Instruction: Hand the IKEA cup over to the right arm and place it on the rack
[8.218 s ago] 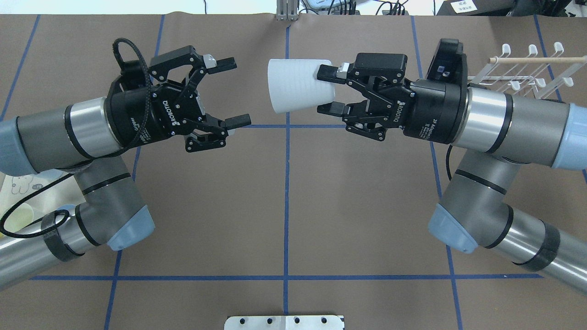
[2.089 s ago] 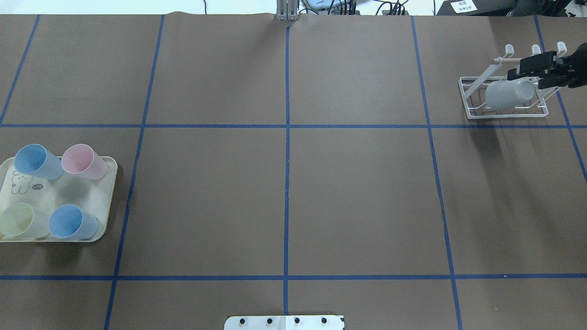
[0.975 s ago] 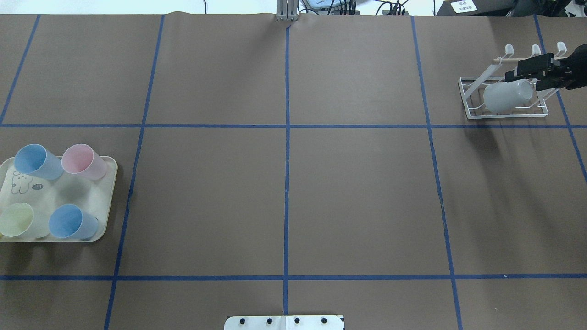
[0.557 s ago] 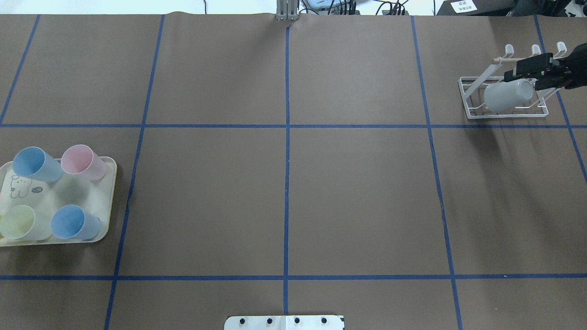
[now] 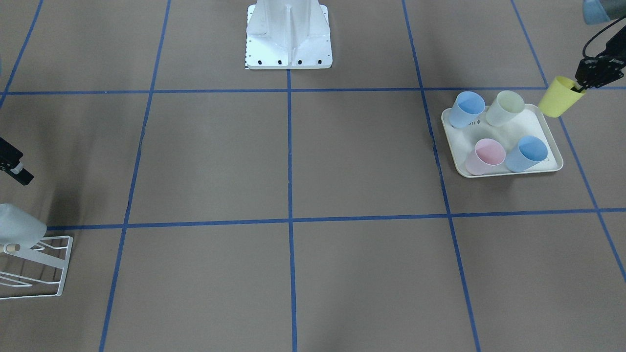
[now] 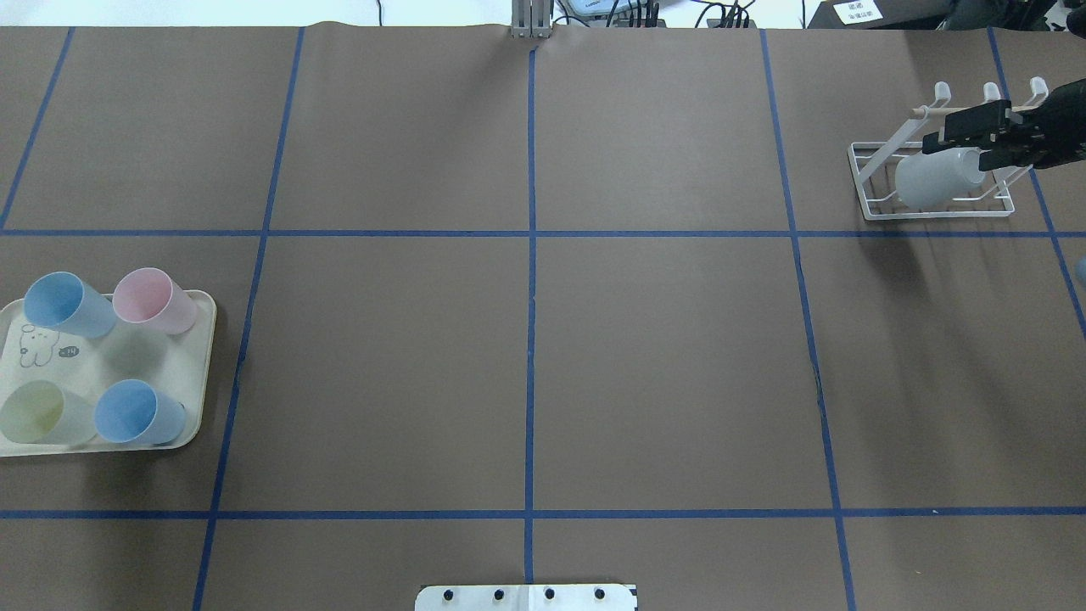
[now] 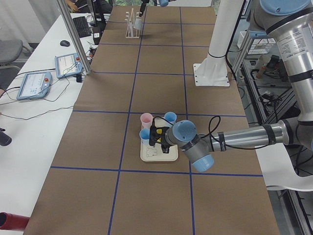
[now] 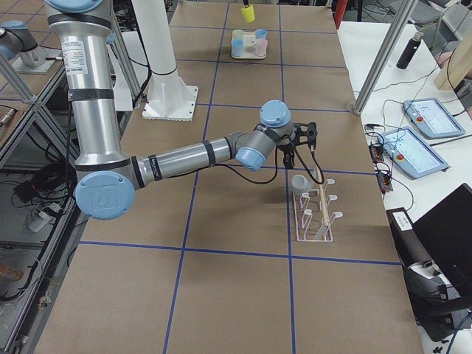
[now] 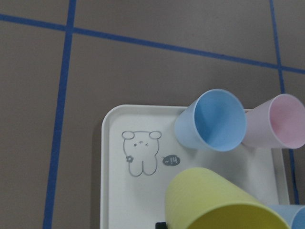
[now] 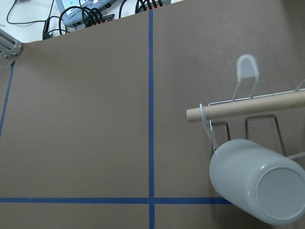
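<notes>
The white IKEA cup (image 6: 933, 178) hangs tilted on a prong of the white wire rack (image 6: 874, 204) at the far right; it also shows in the right wrist view (image 10: 259, 188) under the wooden dowel (image 10: 248, 107). My right gripper (image 6: 959, 140) hovers just above the cup, open and apart from it. In the front-facing view my left gripper (image 5: 594, 73) is shut on the rim of a yellow cup (image 5: 560, 97) and holds it lifted beside the tray. The yellow cup (image 9: 219, 200) fills the lower part of the left wrist view.
The cream tray (image 6: 199, 373) with the bear drawing holds two blue cups (image 6: 59, 301), a pink cup (image 6: 153, 297) and a pale green cup (image 6: 34, 412). A white stand is at the table's edge. Operator gear lies on the side bench (image 8: 424, 122).
The white cup went from my right gripper at mid-table onto the rack, and both arms left the middle. In the last second the tray shifted slightly and my right gripper edged left.
</notes>
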Robot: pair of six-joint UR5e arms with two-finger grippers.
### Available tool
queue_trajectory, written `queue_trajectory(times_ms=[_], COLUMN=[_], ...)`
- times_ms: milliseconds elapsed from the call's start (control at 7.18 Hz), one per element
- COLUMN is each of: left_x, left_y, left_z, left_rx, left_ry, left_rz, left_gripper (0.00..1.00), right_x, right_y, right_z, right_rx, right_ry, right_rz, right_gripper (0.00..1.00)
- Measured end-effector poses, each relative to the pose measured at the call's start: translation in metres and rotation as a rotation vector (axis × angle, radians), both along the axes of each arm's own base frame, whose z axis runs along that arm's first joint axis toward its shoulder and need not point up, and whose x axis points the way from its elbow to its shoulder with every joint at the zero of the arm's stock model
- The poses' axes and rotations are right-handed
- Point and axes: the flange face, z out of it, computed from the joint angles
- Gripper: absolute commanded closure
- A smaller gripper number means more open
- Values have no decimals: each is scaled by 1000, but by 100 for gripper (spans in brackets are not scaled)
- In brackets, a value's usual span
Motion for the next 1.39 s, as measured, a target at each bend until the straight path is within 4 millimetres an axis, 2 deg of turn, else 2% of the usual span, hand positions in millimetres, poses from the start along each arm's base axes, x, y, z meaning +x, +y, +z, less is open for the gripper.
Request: queue_trajectory(times_ms=[279, 418, 557, 836, 1114, 1393], left_x=[16, 30, 53, 101, 151, 224], left_y=[-48, -72, -97, -138, -158, -157], left_z=[-47, -75, -111, -190, -257, -314], left_rx=[-54, -83, -112, -181, -234, -274], left_ry=[103, 155, 215, 337, 434, 528], left_rz=[-48, -59, -55, -43, -45, -61], left_gripper=[100, 100, 100, 100, 100, 100], right_x=[-11, -18, -26, -52, -80, -99], right_y=[5, 8, 11, 19, 21, 27], right_z=[-9, -19, -31, -70, -114, -142], right_rx=[-13, -28, -47, -96, -160, -203], right_ry=[-20, -40, -66, -143, -228, -306], right_rz=[-2, 0, 4, 3, 5, 0], right_gripper=[1, 1, 1, 1, 1, 1])
